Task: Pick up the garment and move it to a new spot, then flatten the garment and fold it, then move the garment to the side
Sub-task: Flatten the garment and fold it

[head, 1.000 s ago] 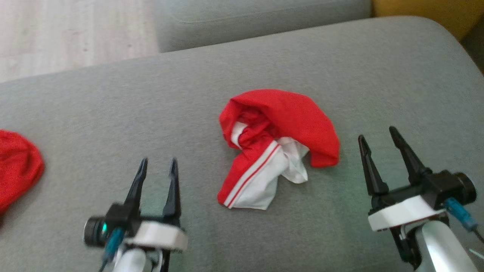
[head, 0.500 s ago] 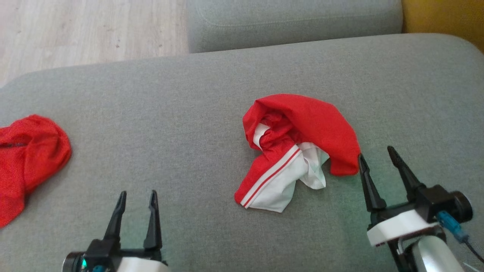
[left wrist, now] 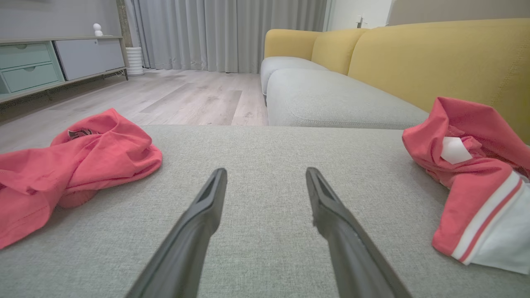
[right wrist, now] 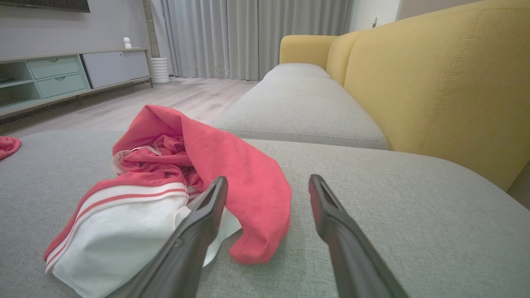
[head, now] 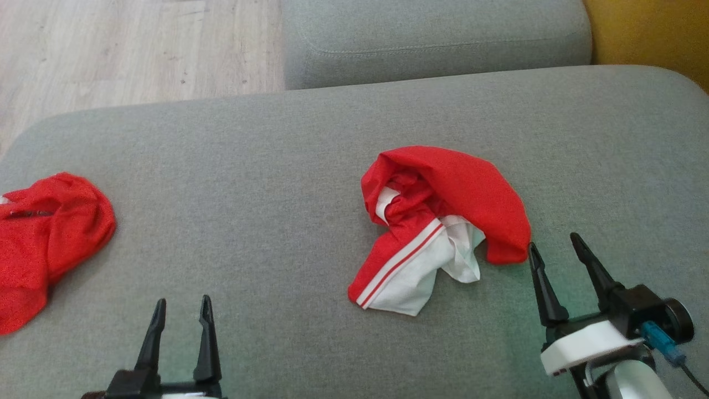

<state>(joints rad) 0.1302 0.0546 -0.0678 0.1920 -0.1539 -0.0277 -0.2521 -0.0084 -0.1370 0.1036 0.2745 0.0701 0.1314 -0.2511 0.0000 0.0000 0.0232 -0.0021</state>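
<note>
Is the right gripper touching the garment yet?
Cannot tell: head view puts the right gripper fingertip at the garment edge, no gap or contact plain.

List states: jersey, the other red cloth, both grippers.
garment: crumpled heap on the grey cushion, not held, not yet flattened
red cloth lump: bunched near the cushion's left end, untouched
left gripper: open, empty, over bare cushion
right gripper: open, empty, close beside the garment's red edge
</note>
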